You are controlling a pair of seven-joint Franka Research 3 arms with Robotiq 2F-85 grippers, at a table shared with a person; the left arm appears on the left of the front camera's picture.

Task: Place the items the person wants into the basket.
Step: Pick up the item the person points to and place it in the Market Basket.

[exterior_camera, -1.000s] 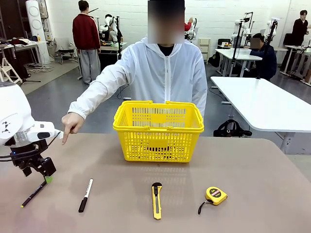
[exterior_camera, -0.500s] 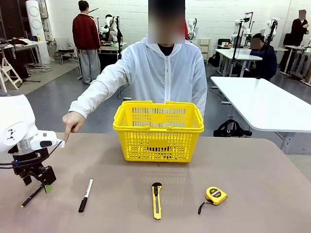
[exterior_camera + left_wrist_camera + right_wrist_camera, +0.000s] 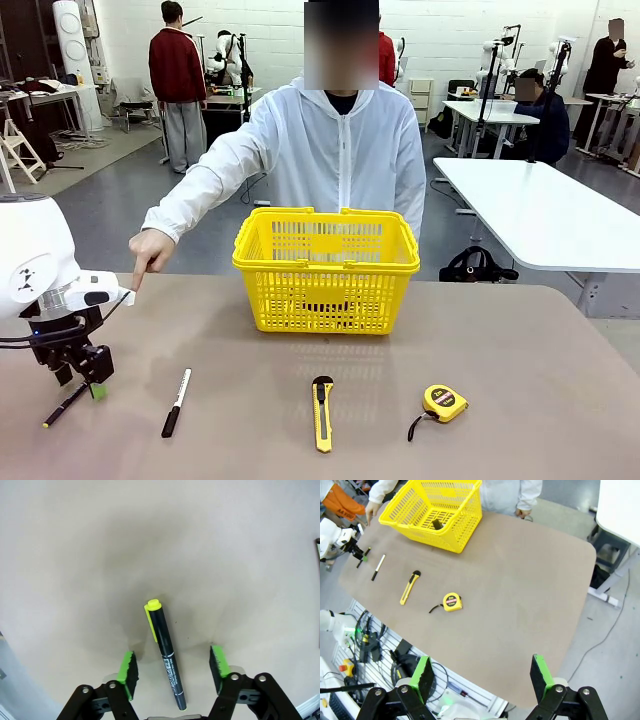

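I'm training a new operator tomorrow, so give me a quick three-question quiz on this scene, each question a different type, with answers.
1. True or false: the black pen lies between the left jaws, not yet clamped.
2. Which lies nearest the tape measure? A) marker B) utility knife C) black pen
3. Fill in: the person's hand points down toward the robot's ___ side of the table.
Key: 1 true; 2 B; 3 left.
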